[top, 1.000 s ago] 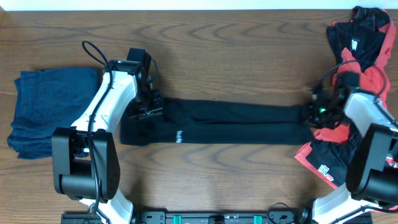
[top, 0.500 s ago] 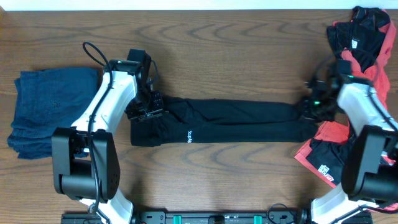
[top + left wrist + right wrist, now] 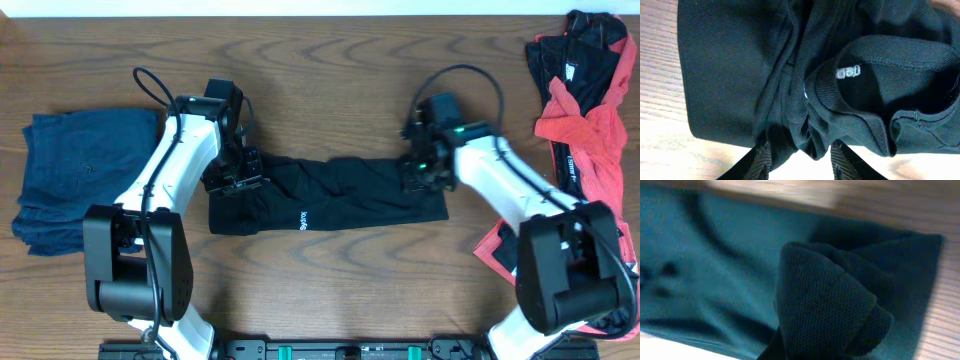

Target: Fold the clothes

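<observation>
A brown wood-grain table (image 3: 330, 70) is filling nearly the whole overhead view, with only a thin pale strip showing beyond its far edge. The black pants (image 3: 340, 195) are lying across its middle, their right end bunched up. A folded navy garment (image 3: 85, 180) is sitting at the left, and a coral-red and black pile (image 3: 590, 130) is resting at the far right. The left gripper (image 3: 800, 157) is hovering part open above the pants, while the right gripper (image 3: 416, 172) is clamping a fold of pant leg. 1 small white logo (image 3: 307, 217) is showing near the pants' front edge.
</observation>
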